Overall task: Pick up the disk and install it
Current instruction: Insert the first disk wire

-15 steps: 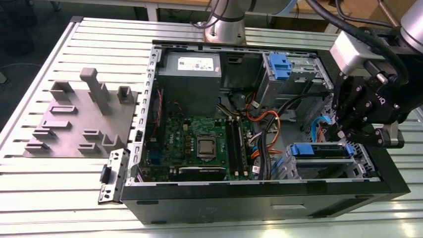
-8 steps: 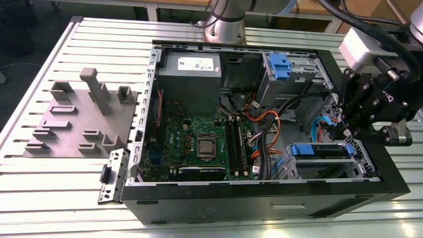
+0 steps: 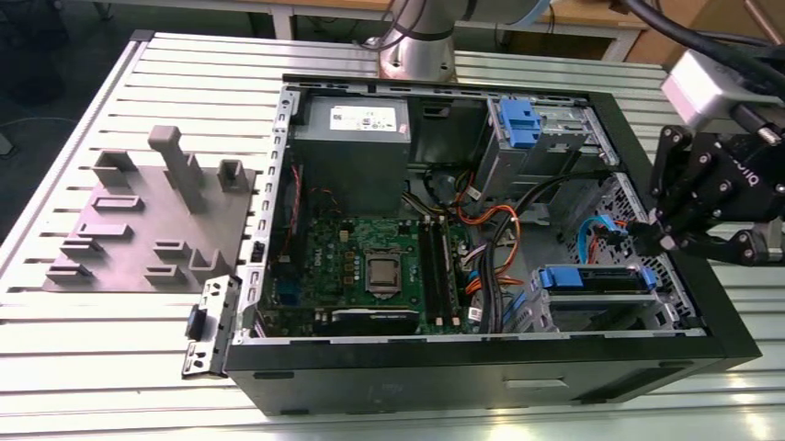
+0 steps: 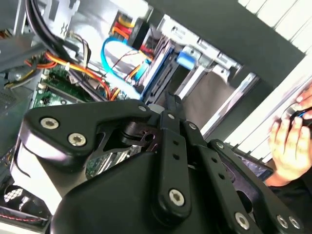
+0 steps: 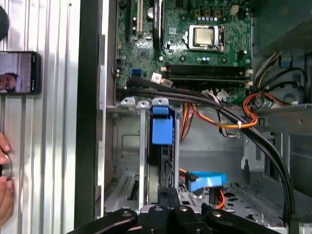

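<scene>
**Disk seated in the drive cage; gripper at its outer end**

Exterior view: the disk (image 3: 598, 280) lies in the drive cage at the corner of the open computer case (image 3: 491, 363) on the exterior view's right, so installation appears to be at or near completion. The gripper (image 3: 641, 237) hangs just beside it, and contact cannot be confirmed. Second wrist view: the gripper (image 4: 170, 105) body blocks most of the cage, and full seating of the disk cannot be judged. A person's hand (image 4: 292, 141) is outside the case. First wrist view: the disk (image 5: 163, 146) stands edge-on between the cage rails, blue tab toward the motherboard (image 5: 195, 44), with the gripper (image 5: 168, 195) at its near end. Its label is hidden. The gripper is closed; whether it is gripping anything cannot be told.
</scene>
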`<move>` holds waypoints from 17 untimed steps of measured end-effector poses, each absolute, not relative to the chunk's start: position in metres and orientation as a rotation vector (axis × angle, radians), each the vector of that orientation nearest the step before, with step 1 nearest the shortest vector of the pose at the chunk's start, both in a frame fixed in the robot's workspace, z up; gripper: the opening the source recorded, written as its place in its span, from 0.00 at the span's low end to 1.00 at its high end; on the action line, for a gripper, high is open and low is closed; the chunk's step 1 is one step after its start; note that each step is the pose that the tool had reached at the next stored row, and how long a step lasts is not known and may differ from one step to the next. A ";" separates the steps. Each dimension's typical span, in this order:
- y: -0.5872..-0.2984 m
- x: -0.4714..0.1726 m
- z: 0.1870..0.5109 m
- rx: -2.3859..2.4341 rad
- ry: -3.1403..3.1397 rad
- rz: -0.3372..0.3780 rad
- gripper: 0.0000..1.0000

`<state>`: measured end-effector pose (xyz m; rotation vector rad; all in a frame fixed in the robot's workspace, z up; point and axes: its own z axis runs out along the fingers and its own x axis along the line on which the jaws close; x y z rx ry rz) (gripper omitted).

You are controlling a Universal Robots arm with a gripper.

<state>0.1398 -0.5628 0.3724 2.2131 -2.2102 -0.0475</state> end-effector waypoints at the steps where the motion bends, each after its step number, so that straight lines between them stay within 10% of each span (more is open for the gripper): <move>1: -0.562 0.143 0.372 2.213 -2.210 -0.047 0.11; 17: -0.536 0.163 0.366 2.169 -2.166 -0.064 0.11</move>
